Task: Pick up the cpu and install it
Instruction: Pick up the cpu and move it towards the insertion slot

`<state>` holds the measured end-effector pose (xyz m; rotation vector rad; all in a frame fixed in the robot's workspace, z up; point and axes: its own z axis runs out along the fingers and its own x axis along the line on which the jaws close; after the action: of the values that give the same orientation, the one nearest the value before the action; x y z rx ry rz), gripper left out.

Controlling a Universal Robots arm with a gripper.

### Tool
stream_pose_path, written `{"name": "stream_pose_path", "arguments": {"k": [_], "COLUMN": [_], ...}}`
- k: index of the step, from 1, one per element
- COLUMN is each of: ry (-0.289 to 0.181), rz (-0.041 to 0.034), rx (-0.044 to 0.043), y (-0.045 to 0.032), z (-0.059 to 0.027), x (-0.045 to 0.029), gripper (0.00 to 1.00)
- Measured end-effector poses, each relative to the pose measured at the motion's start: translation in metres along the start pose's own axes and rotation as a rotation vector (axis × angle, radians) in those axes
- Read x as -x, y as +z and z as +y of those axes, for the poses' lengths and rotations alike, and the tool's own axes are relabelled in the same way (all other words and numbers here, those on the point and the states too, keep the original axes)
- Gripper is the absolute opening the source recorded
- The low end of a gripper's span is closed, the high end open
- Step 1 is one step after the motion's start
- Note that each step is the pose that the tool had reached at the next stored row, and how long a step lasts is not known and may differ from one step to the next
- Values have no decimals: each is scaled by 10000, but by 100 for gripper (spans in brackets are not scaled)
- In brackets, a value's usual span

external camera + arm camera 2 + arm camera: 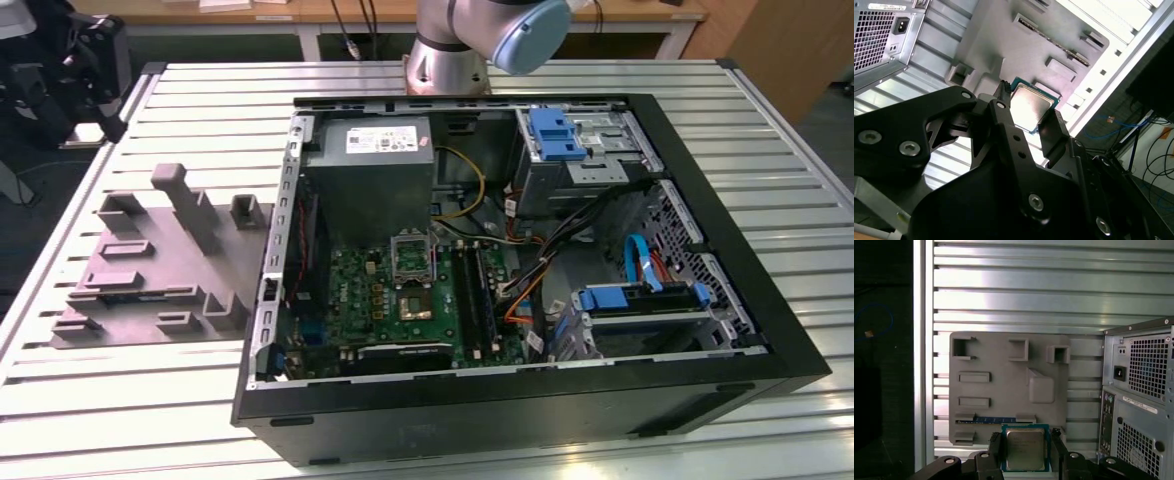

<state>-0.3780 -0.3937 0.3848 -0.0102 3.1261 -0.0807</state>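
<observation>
Operator: Gripper [1025, 436] status, starting from the black linkage [979, 462] closest to the lens?

Technician: The fingers [995, 447] are closed against two opposite edges of the cpu [1025, 450]. In both wrist views the chip sits between them with no gap to be seen. The edge grip is judged deliberate, since it keeps contact off the silvery top and off the underside.

Operator: Location of the cpu?

Technician: It is in the gripper, held flat, with its metal top toward the first wrist camera. It overlaps one edge of the grey moulded tray [1004, 390] in that view. It looks too large against the tray to be resting on it, so it is judged to hang well above. A level attitude suits seating in a flat socket.

Operator: Destination?

Technician: In the exterior view the computer case [534, 425] lies on its side on the slatted table [781, 170] with the side panel off. The motherboard socket [411, 252] therefore faces up and can be reached from above. The tray stands just beside the case, at the exterior view's left, which keeps the transfer short. The cpu is well apart from the socket, so installation is not yet done.
</observation>
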Motion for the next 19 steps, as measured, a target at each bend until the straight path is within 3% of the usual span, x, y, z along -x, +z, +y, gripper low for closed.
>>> {"name": "stream_pose_path", "arguments": {"k": [16, 19], "ry": [1, 0], "rz": [0, 0], "rx": [0, 0], "y": [1, 2], "z": [0, -1], "x": [57, 99], "gripper": [47, 47]}}
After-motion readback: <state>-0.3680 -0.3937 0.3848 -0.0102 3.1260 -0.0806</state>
